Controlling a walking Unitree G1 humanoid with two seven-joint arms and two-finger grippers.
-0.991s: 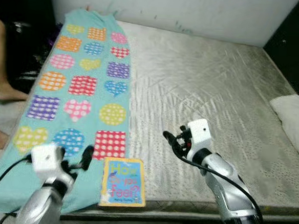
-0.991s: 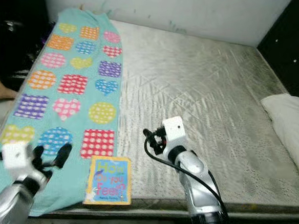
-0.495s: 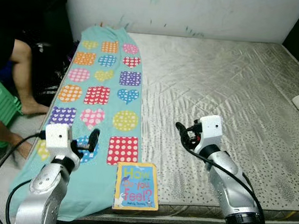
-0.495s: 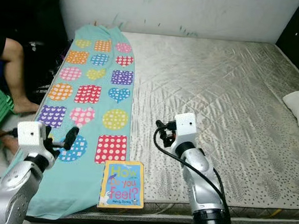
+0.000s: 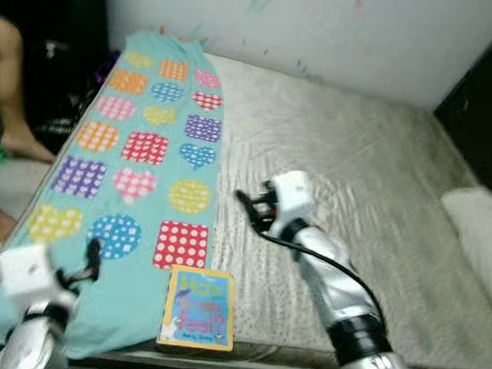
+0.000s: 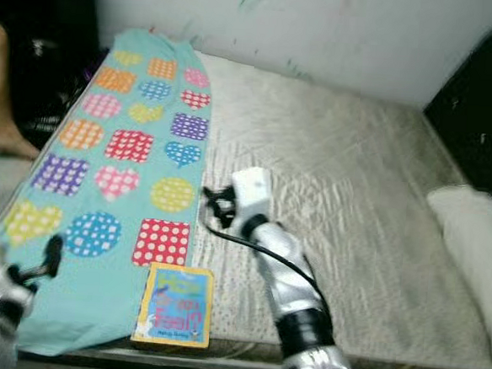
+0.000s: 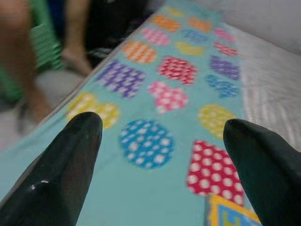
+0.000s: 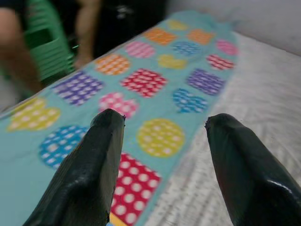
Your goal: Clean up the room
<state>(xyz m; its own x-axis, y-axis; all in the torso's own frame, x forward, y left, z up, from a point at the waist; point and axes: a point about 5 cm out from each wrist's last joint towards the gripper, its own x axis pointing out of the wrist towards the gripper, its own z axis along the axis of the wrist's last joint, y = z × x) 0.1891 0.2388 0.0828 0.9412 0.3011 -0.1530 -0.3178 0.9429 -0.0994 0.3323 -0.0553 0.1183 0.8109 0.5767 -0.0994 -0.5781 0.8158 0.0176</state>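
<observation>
A long teal blanket [image 5: 137, 168] with dotted hearts, circles and squares lies along the left side of a bare grey mattress [image 5: 349, 166]. A children's book [image 5: 197, 308] with a blue and yellow cover lies flat at the mattress's front edge, next to the blanket's red dotted square. My left gripper [image 5: 91, 258] hangs open over the blanket's near left corner, with the book's corner [image 7: 230, 214] near one of its fingers [image 7: 70, 155]. My right gripper [image 5: 246, 203] is open and empty above the mattress, just right of the blanket's edge and beyond the book.
A white pillow [image 5: 482, 243] lies at the mattress's right edge. A person's legs [image 5: 4, 75] and a green stool [image 7: 44, 44] are on the floor to the left of the bed. A pale wall [image 5: 308, 24] runs behind the bed.
The camera has swung, so the whole picture shifted. My right gripper has moved left, closer to the blanket's edge. My left gripper has drawn back toward the blanket's near left corner.
</observation>
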